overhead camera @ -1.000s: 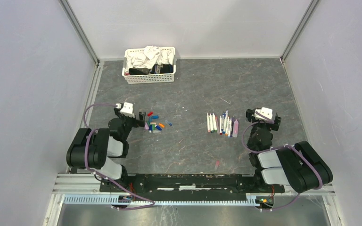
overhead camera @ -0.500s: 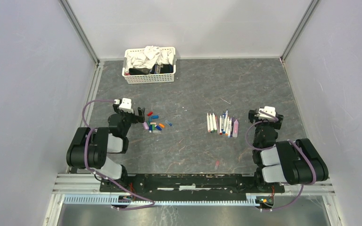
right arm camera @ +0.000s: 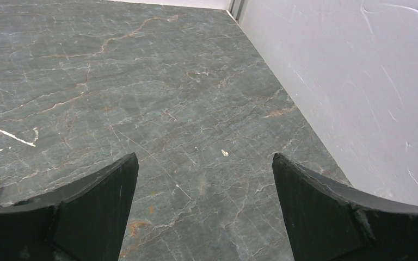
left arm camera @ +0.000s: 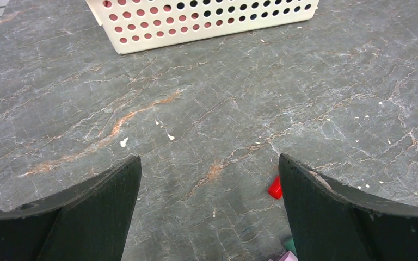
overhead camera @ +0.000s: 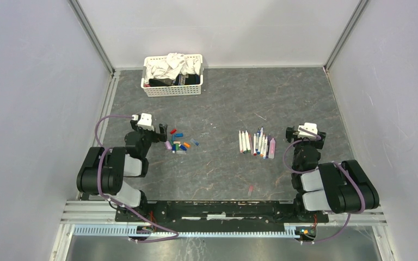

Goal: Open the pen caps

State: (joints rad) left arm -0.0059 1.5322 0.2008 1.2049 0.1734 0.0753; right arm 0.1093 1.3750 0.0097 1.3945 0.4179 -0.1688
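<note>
2 hands are seen spread wide, with nothing held. On the left, the left hand [left arm camera: 209,163] has been drawn back slightly from the pen caps [overhead camera: 178,142], which are heaped just to its right on the worktop [overhead camera: 223,109]; 1 red cap [left arm camera: 275,187] is glimpsed beside its right finger. Further right, the pens [overhead camera: 257,142] are laid in a row, well apart from the caps. The right hand [right arm camera: 204,160], likewise released, has been pulled in beside them. With both arms retracted and settled, the uncapping is judged finished, or nearly so.
</note>
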